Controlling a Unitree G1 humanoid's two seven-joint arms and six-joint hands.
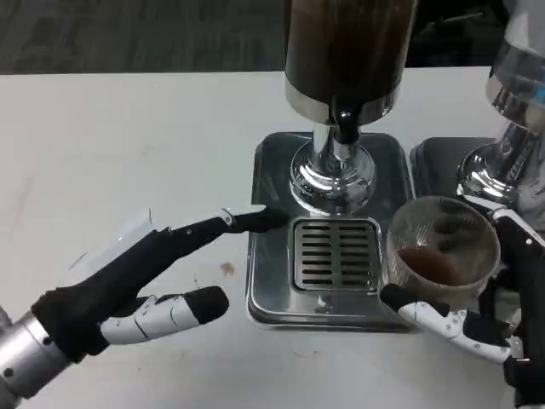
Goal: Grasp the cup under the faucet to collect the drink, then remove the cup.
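A clear plastic cup [443, 251] with a little brown drink in its bottom is held in the air at the right edge of the dispenser's metal base [271, 256], to the right of the slotted drip grate [335, 254]. My right hand [485, 307] grips the cup, with fingers around its near and right sides. The black faucet [345, 126] hangs from the dark drink tank [349, 51], above and behind the grate, left of the cup. My left hand [136, 277] is held open above the table left of the base, one black fingertip over the base's left rim.
A second dispenser [511, 128] on its own metal tray stands at the far right, close behind my right hand. A small brown spot [226, 269] marks the white table near the base. Open table stretches to the left and back.
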